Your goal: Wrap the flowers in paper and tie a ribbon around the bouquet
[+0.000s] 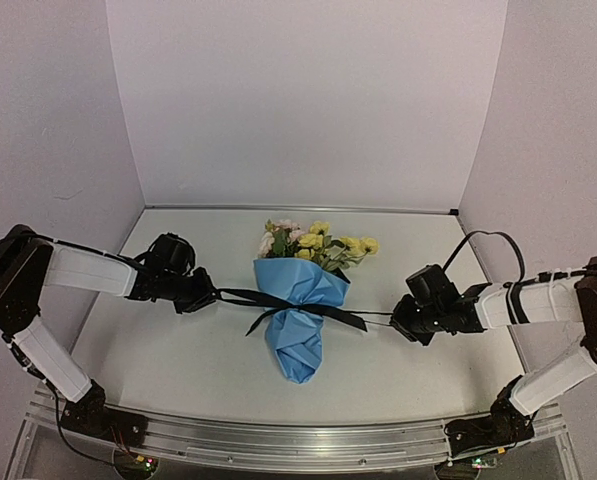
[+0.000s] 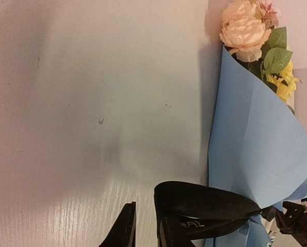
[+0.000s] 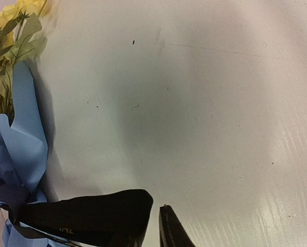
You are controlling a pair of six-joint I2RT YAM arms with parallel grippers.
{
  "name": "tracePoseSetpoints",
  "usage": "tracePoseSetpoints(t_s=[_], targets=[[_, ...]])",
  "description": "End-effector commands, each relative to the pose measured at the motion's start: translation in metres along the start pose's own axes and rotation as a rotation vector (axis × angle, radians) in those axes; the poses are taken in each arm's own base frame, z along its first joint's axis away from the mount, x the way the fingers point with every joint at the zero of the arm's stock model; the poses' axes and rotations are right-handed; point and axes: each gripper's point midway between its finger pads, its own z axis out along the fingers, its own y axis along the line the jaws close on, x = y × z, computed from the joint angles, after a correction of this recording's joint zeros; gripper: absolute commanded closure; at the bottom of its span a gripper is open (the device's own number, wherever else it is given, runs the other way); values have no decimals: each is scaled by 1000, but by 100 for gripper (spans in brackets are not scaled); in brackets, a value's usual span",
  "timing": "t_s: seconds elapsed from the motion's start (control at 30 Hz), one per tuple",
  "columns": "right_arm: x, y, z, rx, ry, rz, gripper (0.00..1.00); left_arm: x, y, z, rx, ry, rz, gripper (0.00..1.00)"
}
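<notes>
Pale lettering runs along the black ribbon (image 2: 204,203), but only a fragment shows and it cannot be read. The light blue paper (image 2: 256,134) forms a cone holding the flowers (image 2: 243,31), with the ribbon tied around its waist. The bouquet (image 1: 300,300) lies between both jaws. The left gripper (image 2: 146,224) and right gripper (image 3: 153,229) stand slightly parted, each gripping one end of the ribbon.

At the top view's centre, the stems of the flowers (image 1: 313,242) are hidden by the paper (image 1: 296,335); lettering on the ribbon (image 1: 243,296) cannot be read.
</notes>
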Motion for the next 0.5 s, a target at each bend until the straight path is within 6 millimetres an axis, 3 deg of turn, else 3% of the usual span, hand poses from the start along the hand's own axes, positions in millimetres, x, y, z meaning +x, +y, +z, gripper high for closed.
tracePoseSetpoints(t_s=[0.0, 0.1, 0.37, 0.47], targets=[[-10, 2, -15, 23, -29, -52, 75, -20, -6, -17, 17, -74, 23, 71], [-9, 11, -23, -5, -32, -65, 63, -22, -13, -24, 38, -81, 41, 60], [-18, 29, -53, -72, -71, -81, 37, -33, -28, -52, 77, -144, 73, 43], [-21, 39, -63, -109, -77, -98, 29, -36, -35, -61, 101, -159, 90, 28]])
